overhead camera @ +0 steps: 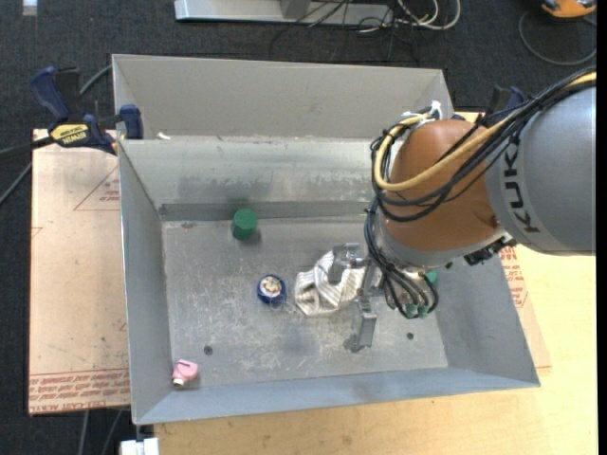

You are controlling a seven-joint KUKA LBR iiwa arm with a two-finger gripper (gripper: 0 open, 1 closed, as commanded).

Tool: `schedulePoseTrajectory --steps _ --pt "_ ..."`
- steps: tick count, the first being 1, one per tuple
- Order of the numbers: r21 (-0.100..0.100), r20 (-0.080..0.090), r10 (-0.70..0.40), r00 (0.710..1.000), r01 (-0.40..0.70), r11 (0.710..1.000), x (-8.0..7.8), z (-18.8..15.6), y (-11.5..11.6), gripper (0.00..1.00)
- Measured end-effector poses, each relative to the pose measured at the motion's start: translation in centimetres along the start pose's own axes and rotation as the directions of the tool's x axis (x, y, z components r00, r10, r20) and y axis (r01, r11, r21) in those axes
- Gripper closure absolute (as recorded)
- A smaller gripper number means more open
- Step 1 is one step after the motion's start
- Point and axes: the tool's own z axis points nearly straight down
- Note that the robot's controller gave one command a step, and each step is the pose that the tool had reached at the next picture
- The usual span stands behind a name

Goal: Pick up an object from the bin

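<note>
The arm [560, 173] comes in from 3 o'clock, its orange cover [436, 183] hanging over the 3 o'clock half of the grey bin [142, 273]. A loop of cables [414, 297] hangs below the cover. The tool [361, 303] sits low over the bin floor, just on the 3 o'clock side of the floor's middle. A grey part of it points toward 6 o'clock. Whether the tool is apart or together cannot be told from this view, and nothing can be seen clamped in it.

The nearest thing is a crumpled off-white, ribbed piece [325, 284], like knitted cloth, lying close to the middle of the floor. It is on the 9 o'clock side of the tool. Its long axis runs slantwise, from 8 o'clock up to 2 o'clock. The 2 o'clock end lies right against the tool, though actual contact cannot be made out. The 8 o'clock end is broader and lies flat on the floor.

Just beside that end, at 9 o'clock from it, is a small round blue-and-white thing [271, 289]. A small green cylinder [245, 223] stands near the far wall at 11 o'clock, well apart from the tool. A small pink thing [184, 373] lies in the 7 o'clock corner.
</note>
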Motion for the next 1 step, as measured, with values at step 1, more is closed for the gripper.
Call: schedulePoseTrajectory --steps 1 --pt "0.000 0.008 0.002 1.000 -0.002 1.000 -0.17 -0.39 -0.03 0.00"
